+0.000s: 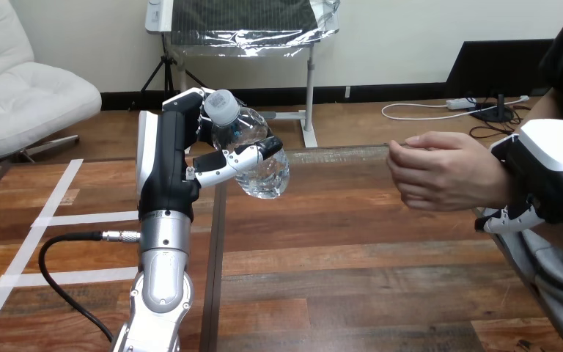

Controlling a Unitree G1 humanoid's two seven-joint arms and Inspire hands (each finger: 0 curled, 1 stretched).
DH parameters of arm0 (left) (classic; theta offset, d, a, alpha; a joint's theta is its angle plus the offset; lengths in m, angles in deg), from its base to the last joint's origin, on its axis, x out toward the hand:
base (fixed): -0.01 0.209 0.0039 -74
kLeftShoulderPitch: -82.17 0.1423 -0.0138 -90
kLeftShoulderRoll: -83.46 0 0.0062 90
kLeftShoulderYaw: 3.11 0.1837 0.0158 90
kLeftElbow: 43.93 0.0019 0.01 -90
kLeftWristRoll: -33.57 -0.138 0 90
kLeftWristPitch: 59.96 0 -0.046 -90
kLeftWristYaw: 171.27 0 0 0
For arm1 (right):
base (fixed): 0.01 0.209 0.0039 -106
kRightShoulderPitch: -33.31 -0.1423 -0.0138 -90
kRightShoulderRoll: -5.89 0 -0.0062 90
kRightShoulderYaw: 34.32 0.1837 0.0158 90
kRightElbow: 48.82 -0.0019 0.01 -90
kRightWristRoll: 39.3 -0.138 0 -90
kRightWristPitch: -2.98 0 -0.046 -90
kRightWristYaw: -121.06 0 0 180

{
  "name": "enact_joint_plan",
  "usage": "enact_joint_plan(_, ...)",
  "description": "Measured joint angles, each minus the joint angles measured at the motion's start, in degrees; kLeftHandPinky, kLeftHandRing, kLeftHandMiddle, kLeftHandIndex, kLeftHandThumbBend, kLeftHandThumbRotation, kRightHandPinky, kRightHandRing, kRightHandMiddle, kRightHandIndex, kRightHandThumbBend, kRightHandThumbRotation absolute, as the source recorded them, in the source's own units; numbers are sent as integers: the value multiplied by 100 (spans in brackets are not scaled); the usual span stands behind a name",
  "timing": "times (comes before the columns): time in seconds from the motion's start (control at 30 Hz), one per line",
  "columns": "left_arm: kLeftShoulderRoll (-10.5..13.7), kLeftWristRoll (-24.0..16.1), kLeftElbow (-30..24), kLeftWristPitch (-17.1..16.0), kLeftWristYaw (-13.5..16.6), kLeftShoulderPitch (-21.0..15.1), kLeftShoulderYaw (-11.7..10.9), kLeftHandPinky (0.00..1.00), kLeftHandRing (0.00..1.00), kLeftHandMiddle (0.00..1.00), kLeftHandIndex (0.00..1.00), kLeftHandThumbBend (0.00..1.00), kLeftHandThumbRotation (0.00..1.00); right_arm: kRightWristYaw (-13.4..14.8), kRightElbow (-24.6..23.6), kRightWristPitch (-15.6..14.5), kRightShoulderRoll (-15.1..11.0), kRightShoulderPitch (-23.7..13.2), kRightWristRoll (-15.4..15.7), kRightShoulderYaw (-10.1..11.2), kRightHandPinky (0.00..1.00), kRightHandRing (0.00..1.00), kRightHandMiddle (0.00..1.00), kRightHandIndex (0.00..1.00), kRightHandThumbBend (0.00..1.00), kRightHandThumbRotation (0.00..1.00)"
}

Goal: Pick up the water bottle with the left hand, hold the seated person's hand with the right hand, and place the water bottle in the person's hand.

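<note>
My left hand [172, 158] is raised above the table's left half, its fingers and thumb curled round a clear water bottle [253, 150] with a white cap. The bottle is tilted, cap up and to the left, and hangs in the air. At the right, the person's hand [440, 172] is held over the table with its fingers loosely curled and nothing in it. My right hand [550, 176] sits at the person's wrist, fingers wrapped round it from the far side. A gap of bare table separates the bottle from the person's hand.
The wooden table [352, 286] stretches below both hands. White tape lines [51, 220] mark its left part, and a black cable [66, 271] loops beside my left forearm.
</note>
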Motion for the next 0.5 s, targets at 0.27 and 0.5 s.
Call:
enact_joint_plan(0.27, 0, -1, 0, 0, 0, 0, 2, 40, 41, 44, 45, 74, 0, -11, -78, 0, 0, 0, 27, 0, 42, 48, 55, 55, 72, 0)
enact_joint_plan(0.5, 0, 1, 0, 0, -4, -2, 4, 40, 41, 44, 45, 73, 0, -19, -143, -3, 0, -2, 38, -1, 40, 47, 54, 55, 72, 0)
